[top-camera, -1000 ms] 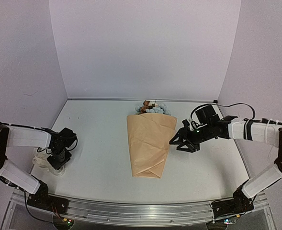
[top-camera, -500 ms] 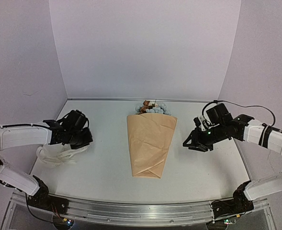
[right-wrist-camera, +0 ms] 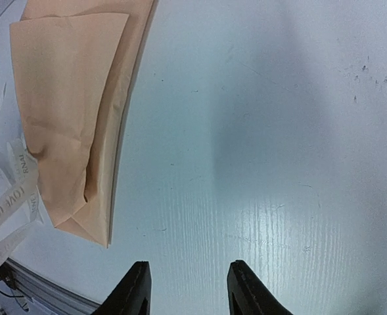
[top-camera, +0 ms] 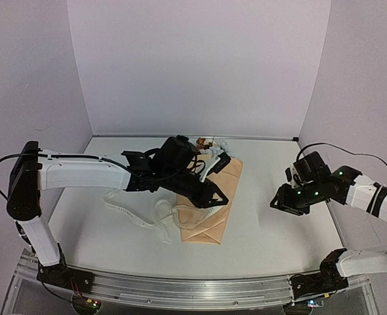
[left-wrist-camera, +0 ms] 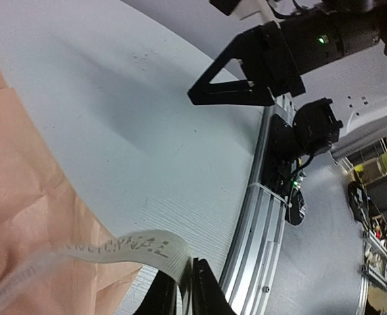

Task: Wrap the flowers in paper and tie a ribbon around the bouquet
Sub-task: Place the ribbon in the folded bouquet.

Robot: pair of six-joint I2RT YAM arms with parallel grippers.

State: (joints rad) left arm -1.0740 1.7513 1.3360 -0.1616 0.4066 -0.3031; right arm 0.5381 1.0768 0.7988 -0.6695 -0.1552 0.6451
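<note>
the bouquet (top-camera: 206,222) lies in the middle of the white table (top-camera: 265,243), its tan paper (right-wrist-camera: 75,98) cone running from the folded narrow end at lower centre up to the flowers (top-camera: 216,146), which peek out at the far end near the back wall. the left arm (top-camera: 81,172) reaches in from the left edge of the overhead frame and lies right across the cone's upper half, hiding most of it and part of the flower heads. the left gripper (top-camera: 211,195) hangs over the right side of the paper, its fingers pinched together on one end of the ribbon (top-camera: 134,220); the left wrist view shows the printed cream band curving over the paper at lower left and running into the closed tips (left-wrist-camera: 188,292) at the bottom edge. the rest of the ribbon trails loose on the table to the left of the cone, looping back beside its narrow end, and shows again at the left edge of the right wrist view. the right gripper (top-camera: 282,200) sits well apart at the right of the overhead frame, above bare table, its fingers (right-wrist-camera: 139,289) spread with nothing between them. a metal rail (top-camera: 193,289) runs along the near table edge at the bottom, and a black cable (top-camera: 351,154) arcs over the right arm.
</note>
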